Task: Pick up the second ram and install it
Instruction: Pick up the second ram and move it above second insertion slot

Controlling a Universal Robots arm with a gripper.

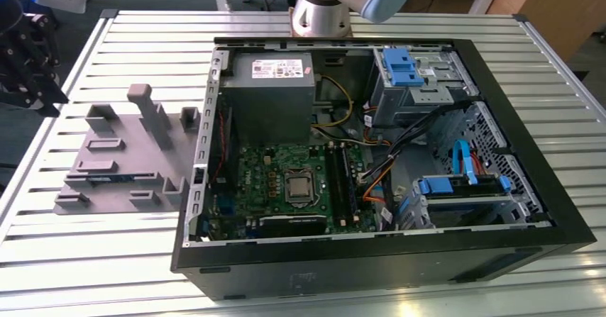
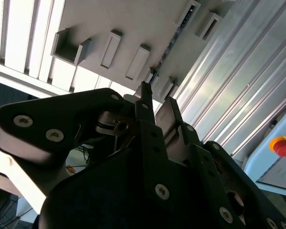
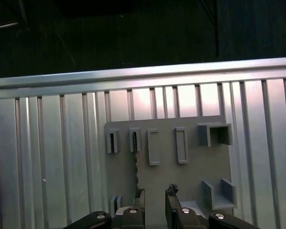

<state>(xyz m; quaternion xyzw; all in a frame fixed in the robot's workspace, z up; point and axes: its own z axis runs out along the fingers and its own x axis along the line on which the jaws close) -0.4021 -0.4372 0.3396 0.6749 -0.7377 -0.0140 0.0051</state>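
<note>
The second ram (image 1: 112, 179) lies on its edge in the grey plastic tray (image 1: 104, 129), at the exterior view's left of the open computer case (image 1: 379, 246). It appears as a thin dark strip (image 3: 136, 167) in the first wrist view and again as the ram (image 2: 174, 40) in the second wrist view. My gripper (image 3: 155, 193) hangs well above the tray (image 3: 195, 162), open, with nothing between its fingers (image 3: 139, 194). The ram runs just beside one fingertip's line. In the second wrist view the gripper (image 2: 156, 98) also stands open. Black memory slots (image 1: 339, 182) sit on the motherboard beside the processor.
The case holds a grey power supply (image 1: 268, 93), blue drive bays (image 1: 407, 65) and loose cables (image 1: 398, 147). Several upright blocks (image 1: 152, 115) rise from the tray. The ribbed metal table (image 1: 95, 260) ends in an edge (image 3: 143, 74) past the tray. A red button (image 2: 282, 145) sits off the table.
</note>
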